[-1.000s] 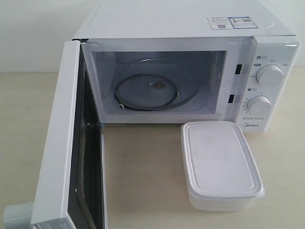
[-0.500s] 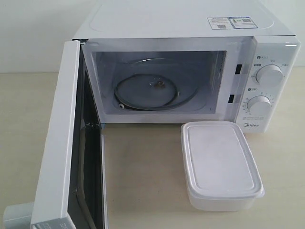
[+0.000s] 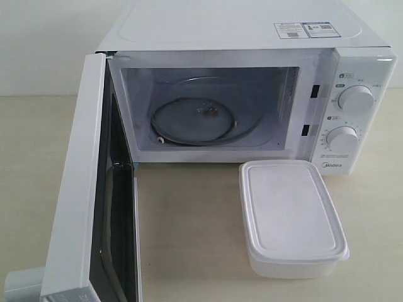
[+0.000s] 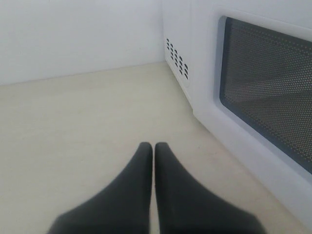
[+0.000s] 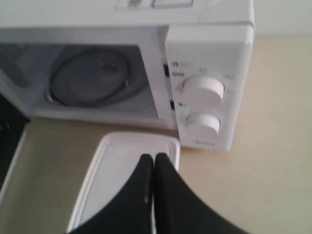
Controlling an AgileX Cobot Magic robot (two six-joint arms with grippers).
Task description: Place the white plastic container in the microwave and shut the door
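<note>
Nearby, the door stands open beside the white plastic container.

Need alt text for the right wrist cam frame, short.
Shut black gripper in the foreground, its tips seen against a lidded white container on a beige table. Behind it, an open white microwave shows its glass turntable and two round dials.
</note>
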